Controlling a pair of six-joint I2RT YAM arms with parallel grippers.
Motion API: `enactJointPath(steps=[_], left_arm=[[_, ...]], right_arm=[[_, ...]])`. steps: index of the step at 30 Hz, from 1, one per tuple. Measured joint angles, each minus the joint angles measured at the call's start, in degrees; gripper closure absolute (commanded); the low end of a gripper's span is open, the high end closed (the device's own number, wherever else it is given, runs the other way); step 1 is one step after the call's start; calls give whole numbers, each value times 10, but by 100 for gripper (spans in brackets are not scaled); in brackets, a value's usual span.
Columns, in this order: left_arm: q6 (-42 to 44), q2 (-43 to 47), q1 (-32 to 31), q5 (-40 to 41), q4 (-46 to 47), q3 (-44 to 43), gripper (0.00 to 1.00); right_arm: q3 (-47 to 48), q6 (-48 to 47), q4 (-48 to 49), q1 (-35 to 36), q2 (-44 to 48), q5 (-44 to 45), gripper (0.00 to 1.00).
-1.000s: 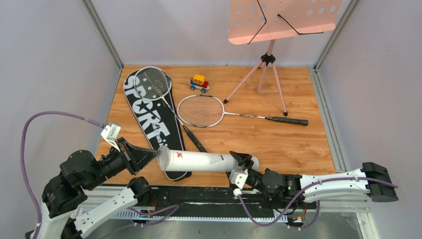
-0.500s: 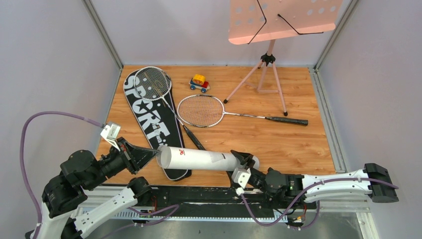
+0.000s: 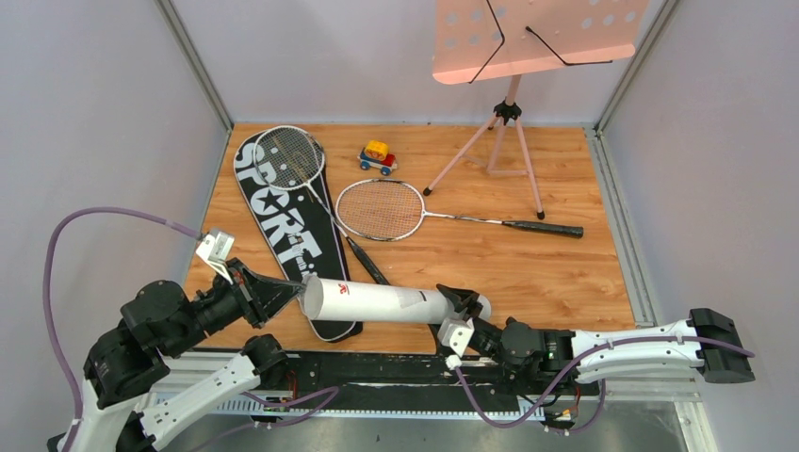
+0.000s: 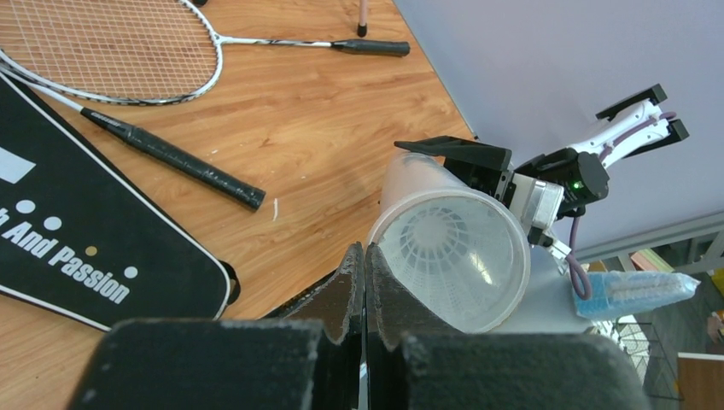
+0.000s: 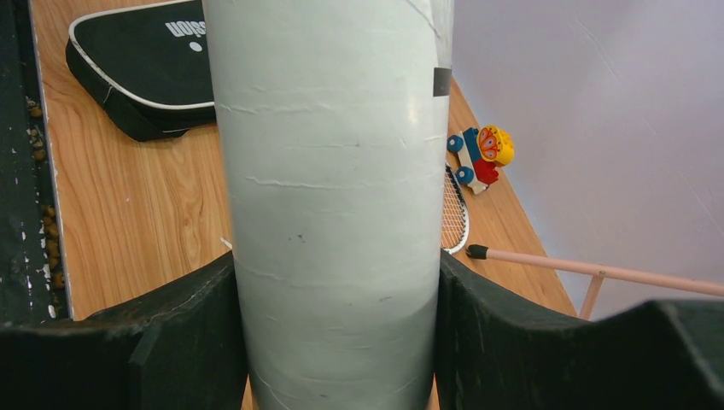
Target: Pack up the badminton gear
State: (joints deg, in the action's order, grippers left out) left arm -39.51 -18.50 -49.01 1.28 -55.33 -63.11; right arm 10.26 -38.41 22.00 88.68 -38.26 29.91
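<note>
My right gripper point(image 3: 462, 307) is shut on the white tube point(image 3: 377, 303) and holds it level above the table's near edge. The tube fills the right wrist view point(image 5: 329, 154) between my fingers point(image 5: 171, 333). My left gripper point(image 3: 296, 288) is shut on the skirt of a white shuttlecock, its tips at the rim of the tube's open left end point(image 4: 452, 256). The shuttlecock point(image 4: 435, 239) sits inside the tube. One racket point(image 3: 288, 156) lies on the black SPORT bag point(image 3: 278, 226). The other racket point(image 3: 381, 209) lies mid-table. Other shuttlecocks are out of view.
A small toy car point(image 3: 377, 157) sits behind the rackets. The pink music stand point(image 3: 513, 141) is at the back right, its tripod legs on the table. Grey walls close in both sides. The black rail point(image 3: 377, 363) runs along the near edge.
My left gripper has crept slightly right, closer to the tube's open end. The tube and right gripper have barely shifted.
</note>
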Motion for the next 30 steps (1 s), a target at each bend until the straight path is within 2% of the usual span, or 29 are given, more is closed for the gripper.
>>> enactJointPath(steps=[30], left_arm=[[0,0,0,-10,10,22,100]], right_arm=[[0,10,-26,0,10,4,85]])
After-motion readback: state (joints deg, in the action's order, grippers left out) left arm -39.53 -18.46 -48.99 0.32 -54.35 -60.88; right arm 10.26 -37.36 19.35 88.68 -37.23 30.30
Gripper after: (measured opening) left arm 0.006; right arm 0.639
